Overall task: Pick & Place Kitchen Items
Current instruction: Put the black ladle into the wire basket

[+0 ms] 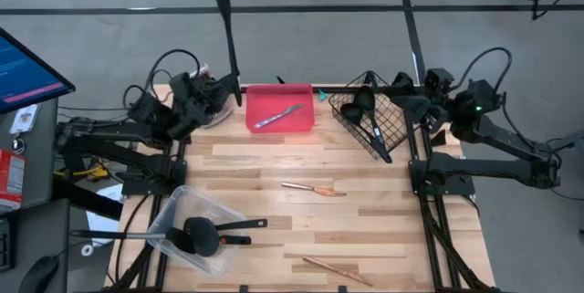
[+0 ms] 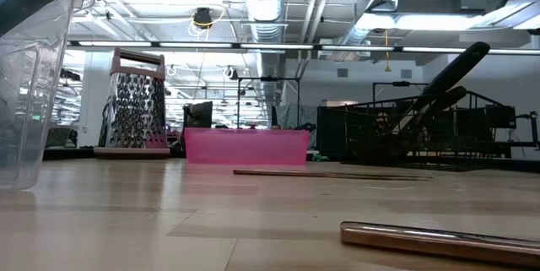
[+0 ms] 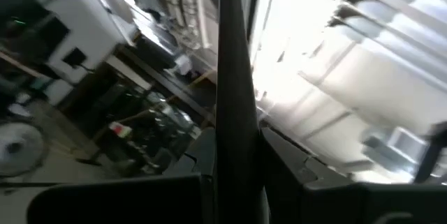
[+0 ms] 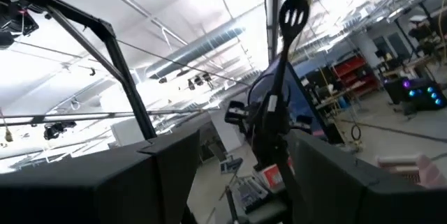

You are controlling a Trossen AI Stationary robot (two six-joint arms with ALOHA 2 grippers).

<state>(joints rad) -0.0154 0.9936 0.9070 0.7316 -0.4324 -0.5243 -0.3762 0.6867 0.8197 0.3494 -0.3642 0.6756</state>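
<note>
My left gripper [image 1: 222,92] is at the table's far left, pointing up, shut on a long black slotted utensil [image 1: 225,28] that stands upright, its slotted head [image 4: 293,12] on top. My right gripper [image 1: 412,101] is open and empty at the far right, tipped upward beside a black wire basket [image 1: 370,121] holding black utensils [image 2: 445,78]. A silver utensil [image 1: 278,117] lies in the pink tray [image 1: 306,121]. Two copper pieces [image 1: 313,188] [image 1: 336,270] lie flat on the table. A black ladle [image 1: 205,235] lies in a clear container [image 1: 173,215]. My left gripper pinches the black utensil's handle [image 3: 232,123] at its lower end between its two fingers [image 3: 307,175]. The fingers point up and lie across the handle. The utensil is lifted clear of the table and stands upright above the gripper, head up.
A metal box grater with a pink top [image 2: 135,102] stands at the far left by my left gripper. The pink tray [image 2: 246,146] sits at the far middle. A monitor [image 1: 27,69] stands beyond the table's left edge. Bare wood lies in the table's middle.
</note>
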